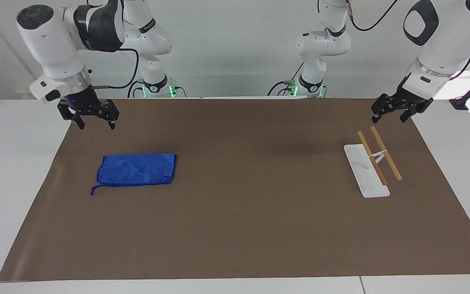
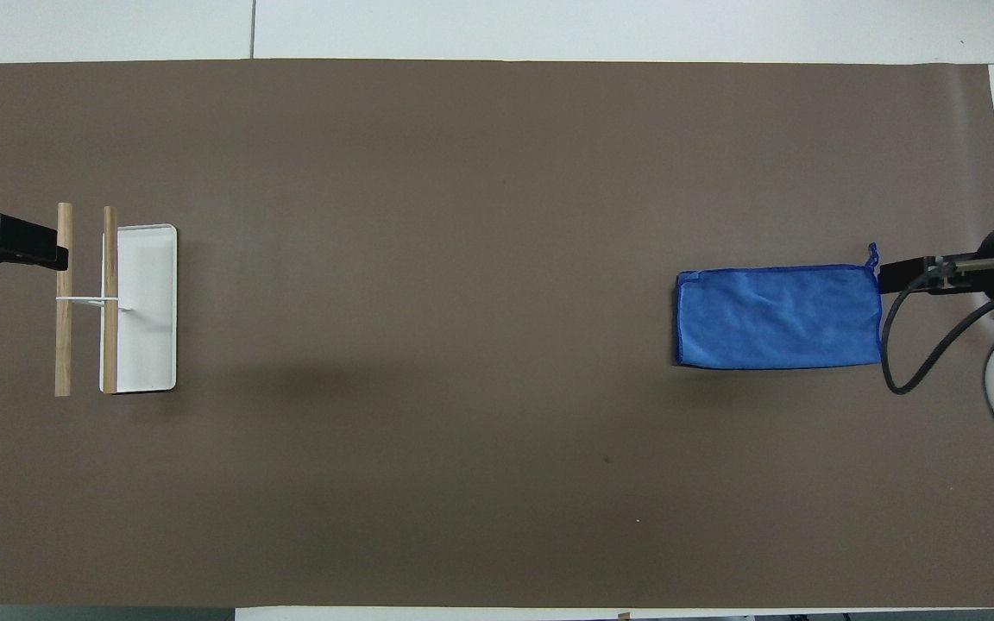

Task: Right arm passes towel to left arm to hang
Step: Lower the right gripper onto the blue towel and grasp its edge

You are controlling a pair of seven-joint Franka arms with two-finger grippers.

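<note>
High facing camera across from the robots, steep overhead camera above them, both on the brown mat (image 1: 235, 228).
</note>
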